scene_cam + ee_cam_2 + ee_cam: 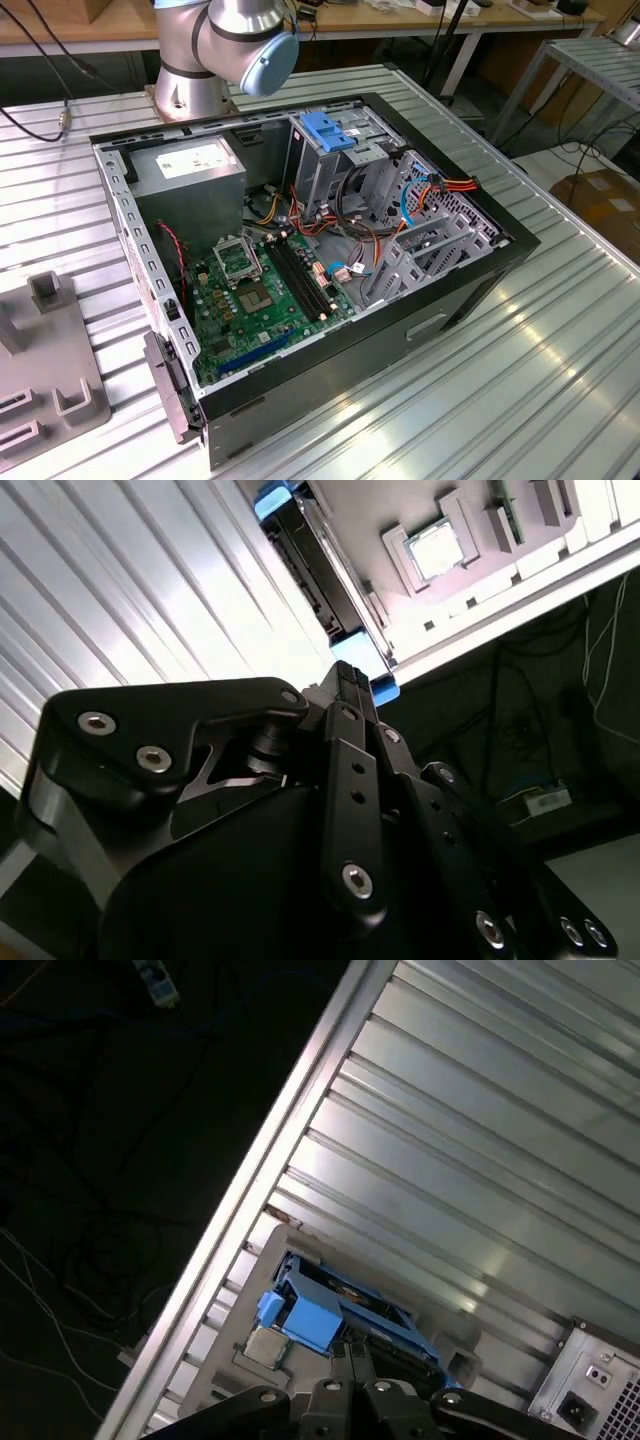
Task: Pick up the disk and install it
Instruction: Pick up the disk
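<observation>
Your gripper (347, 670) points straight at the disk (315, 565). Its jaws are closed tight against each other, with the tips right at one blue end of the frame. You cannot tell whether they touch it. In both wrist views the disk stands on edge in a grey fixture (400, 505), close to the border of the ribbed metal bench (480, 1110). In the exterior view the open computer case (450, 300) lies on the bench, its blue-handled drive cage (330, 135) standing among loose cables.
</observation>
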`<action>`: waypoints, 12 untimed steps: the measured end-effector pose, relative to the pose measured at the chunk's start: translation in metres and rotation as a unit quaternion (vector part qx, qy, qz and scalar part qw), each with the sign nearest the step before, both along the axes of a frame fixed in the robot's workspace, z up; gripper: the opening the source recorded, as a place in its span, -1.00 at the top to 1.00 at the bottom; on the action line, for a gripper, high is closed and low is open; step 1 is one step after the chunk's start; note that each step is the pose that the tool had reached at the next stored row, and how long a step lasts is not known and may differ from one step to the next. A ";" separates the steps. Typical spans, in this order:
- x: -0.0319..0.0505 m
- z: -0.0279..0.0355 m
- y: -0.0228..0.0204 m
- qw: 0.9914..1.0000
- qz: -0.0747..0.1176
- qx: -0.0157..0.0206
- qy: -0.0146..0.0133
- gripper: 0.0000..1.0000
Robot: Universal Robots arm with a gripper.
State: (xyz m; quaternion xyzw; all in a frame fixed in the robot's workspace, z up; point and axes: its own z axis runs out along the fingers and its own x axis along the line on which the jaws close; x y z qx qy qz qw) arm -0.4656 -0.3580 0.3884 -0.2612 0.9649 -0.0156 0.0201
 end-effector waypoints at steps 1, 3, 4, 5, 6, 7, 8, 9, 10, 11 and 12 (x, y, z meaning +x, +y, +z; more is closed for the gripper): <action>0.0000 0.0000 0.0000 1.000 0.009 0.000 0.000 0.80; 0.0000 0.0000 0.0000 1.000 0.028 0.000 0.000 0.80; 0.0000 0.0000 0.0000 0.999 0.038 0.000 0.000 0.80; 0.0000 0.0000 0.0000 0.999 0.047 0.000 0.000 0.80; 0.0000 0.0000 0.0000 0.998 0.059 0.000 0.000 0.80; 0.0000 0.0000 0.0000 0.998 0.068 0.000 0.000 0.80; 0.0000 0.0000 0.0000 0.997 0.083 0.000 0.000 0.80; 0.0000 0.0000 0.0000 0.995 0.095 0.000 0.000 0.80; 0.0000 0.0000 0.0000 0.995 0.104 0.000 0.000 0.80; 0.0000 0.0000 0.0000 0.993 0.118 0.000 0.000 0.80; 0.0000 0.0000 0.0000 0.992 0.127 0.000 0.000 0.80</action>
